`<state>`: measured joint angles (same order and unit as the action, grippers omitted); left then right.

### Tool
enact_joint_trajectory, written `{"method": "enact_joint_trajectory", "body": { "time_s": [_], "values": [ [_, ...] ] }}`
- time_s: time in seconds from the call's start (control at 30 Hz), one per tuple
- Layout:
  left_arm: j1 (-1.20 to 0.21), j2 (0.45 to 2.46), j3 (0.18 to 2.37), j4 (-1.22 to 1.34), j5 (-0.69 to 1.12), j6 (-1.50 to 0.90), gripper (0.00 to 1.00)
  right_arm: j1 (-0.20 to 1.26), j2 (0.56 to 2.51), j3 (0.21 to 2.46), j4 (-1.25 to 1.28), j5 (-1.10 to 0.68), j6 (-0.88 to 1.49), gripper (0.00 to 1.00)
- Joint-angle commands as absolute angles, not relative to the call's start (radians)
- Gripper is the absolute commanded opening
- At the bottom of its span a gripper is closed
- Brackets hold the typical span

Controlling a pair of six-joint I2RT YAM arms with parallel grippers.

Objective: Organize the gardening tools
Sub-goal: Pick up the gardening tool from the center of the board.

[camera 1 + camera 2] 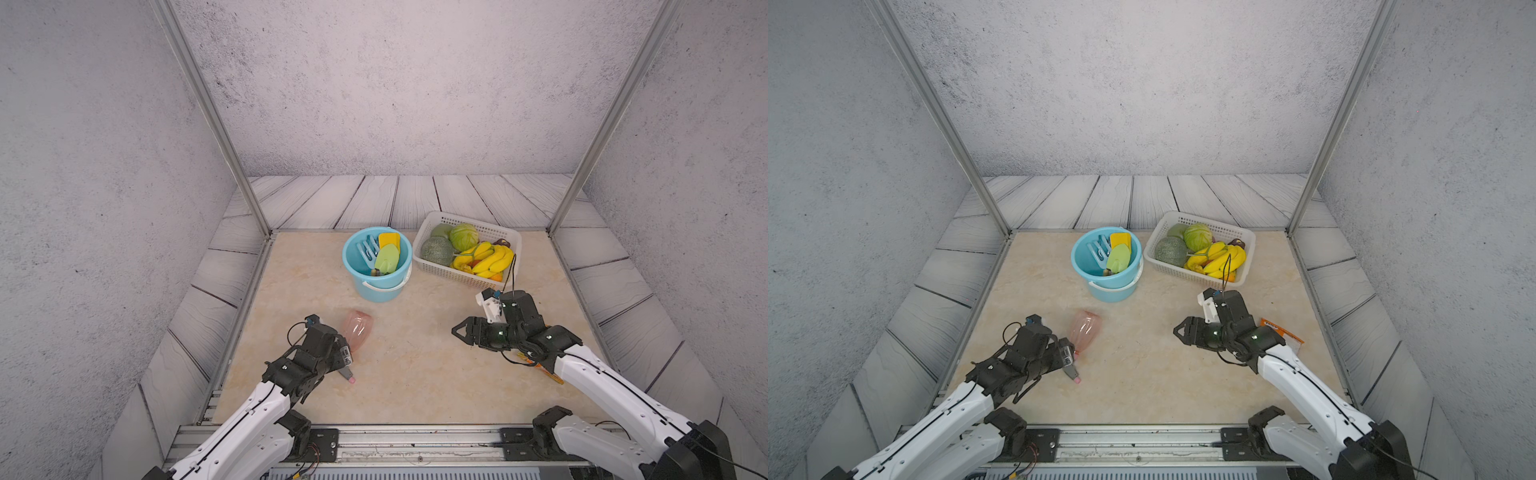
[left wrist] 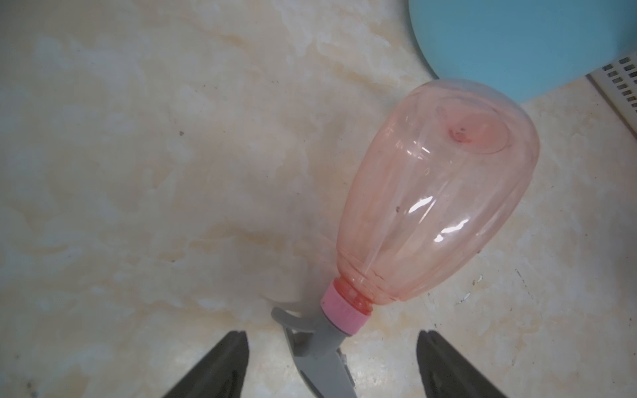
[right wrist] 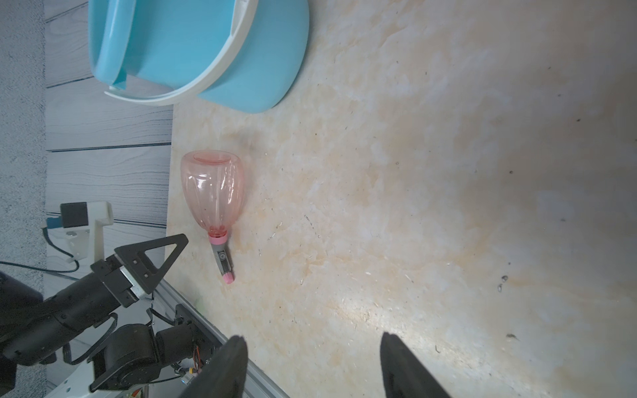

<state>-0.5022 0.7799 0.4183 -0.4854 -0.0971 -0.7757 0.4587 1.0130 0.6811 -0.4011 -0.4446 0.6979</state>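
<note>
My left gripper [image 2: 332, 334], released, straddles the grey head of the pink spray bottle [image 2: 437, 193] lying toward the counter's [image 2: 138, 172] left edge; my right gripper [image 3: 313, 336] gapes, holding nothing

Probably a lab booth: backdrop walls [image 1: 395, 83], aluminium frame [image 1: 216, 124].

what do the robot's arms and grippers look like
The left arm and right arm: white shells, black joints, thin black cables along them. The left gripper and right gripper: black, with hollow triangular fingers and a white camera mount at each wrist.
</note>
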Motion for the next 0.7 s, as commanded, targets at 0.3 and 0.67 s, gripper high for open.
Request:
{"method": "enact_joint_trajectory", "body": {
  "time_s": [0.3,0.67],
  "values": [
    [-0.509,0.941,0.389,-0.314,-0.042,-0.733,0.84,0.456,1.059,0.68,-0.37,-0.495,0.681,0.66],
    [-0.527,1.085,0.428,-0.295,-0.077,-0.678,0.83,0.457,1.091,0.678,-0.353,-0.511,0.681,0.65]
  ]
}}
